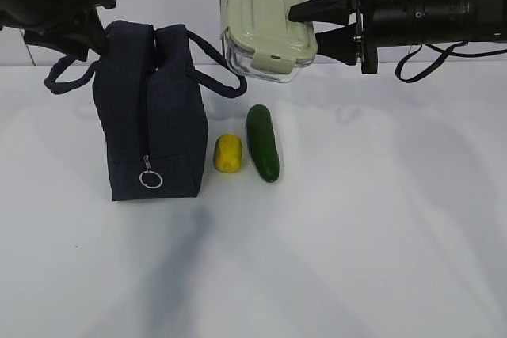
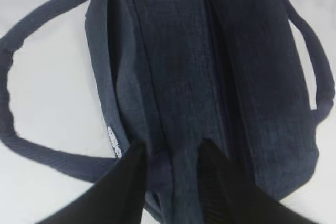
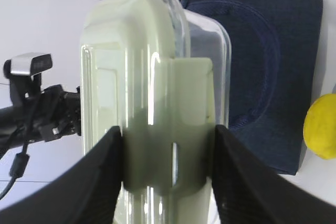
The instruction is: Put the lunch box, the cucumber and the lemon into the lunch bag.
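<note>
The navy lunch bag (image 1: 150,132) stands upright at left on the white table, its zipper ring pull (image 1: 150,180) hanging low on the front. My left gripper (image 1: 89,33) is at the bag's top left, still part open. My right gripper (image 1: 299,25) is shut on the lunch box (image 1: 265,29), held tilted in the air just right of the bag's top. In the right wrist view the box (image 3: 152,77) fills the jaws, with the bag (image 3: 273,51) behind. The lemon (image 1: 228,153) and the cucumber (image 1: 262,142) lie side by side right of the bag.
The bag's loop handles (image 1: 218,81) hang out to both sides. The lemon (image 3: 321,127) shows at the right edge of the right wrist view, and the left arm (image 3: 37,119) at its left. White table (image 1: 380,235) spreads to the front and right.
</note>
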`<action>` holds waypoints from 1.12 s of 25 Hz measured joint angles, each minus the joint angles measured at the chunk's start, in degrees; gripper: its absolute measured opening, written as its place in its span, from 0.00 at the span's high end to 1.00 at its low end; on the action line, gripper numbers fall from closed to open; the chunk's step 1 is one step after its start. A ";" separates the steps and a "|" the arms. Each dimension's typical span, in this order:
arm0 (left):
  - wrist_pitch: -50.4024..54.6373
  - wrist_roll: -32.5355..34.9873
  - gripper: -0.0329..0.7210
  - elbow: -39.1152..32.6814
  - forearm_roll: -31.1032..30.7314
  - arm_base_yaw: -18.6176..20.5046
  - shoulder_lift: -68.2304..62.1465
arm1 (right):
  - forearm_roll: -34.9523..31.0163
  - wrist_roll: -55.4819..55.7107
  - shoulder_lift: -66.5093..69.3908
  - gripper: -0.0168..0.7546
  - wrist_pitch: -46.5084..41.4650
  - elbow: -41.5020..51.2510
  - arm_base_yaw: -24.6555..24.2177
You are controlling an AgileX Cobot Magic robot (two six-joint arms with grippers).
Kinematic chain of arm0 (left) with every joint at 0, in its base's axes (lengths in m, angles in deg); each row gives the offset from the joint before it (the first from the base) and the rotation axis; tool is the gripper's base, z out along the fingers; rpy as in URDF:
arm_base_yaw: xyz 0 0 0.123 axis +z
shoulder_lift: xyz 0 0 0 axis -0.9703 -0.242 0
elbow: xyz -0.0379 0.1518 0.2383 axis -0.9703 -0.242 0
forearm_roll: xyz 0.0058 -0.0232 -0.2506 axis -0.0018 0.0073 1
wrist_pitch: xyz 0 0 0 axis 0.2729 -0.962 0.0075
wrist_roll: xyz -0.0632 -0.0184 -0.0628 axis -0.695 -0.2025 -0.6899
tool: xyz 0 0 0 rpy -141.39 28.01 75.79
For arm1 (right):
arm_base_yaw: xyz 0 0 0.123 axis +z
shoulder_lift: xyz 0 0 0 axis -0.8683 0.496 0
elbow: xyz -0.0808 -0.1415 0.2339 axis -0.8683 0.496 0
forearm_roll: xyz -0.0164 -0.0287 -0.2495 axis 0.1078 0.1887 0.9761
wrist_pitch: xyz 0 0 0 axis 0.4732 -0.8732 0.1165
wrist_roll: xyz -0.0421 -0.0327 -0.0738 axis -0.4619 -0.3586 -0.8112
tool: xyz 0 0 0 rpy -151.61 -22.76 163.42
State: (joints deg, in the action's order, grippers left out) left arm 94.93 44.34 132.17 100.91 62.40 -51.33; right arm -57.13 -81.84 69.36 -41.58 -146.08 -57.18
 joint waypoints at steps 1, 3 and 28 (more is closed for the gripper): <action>0.77 0.00 0.64 0.95 0.12 0.12 -1.12 | 0.00 0.00 0.00 0.48 0.00 0.00 0.00; 1.17 0.00 0.64 2.05 1.56 0.62 -2.85 | -0.14 0.00 0.00 0.48 0.00 0.00 0.00; 14.76 18.54 0.94 10.11 20.74 5.32 -8.58 | -8.82 0.00 0.00 0.48 0.34 0.09 5.84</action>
State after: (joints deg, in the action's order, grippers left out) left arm 109.70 62.88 142.28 121.65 67.71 -59.91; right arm -65.95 -81.84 69.36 -41.24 -145.98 -51.34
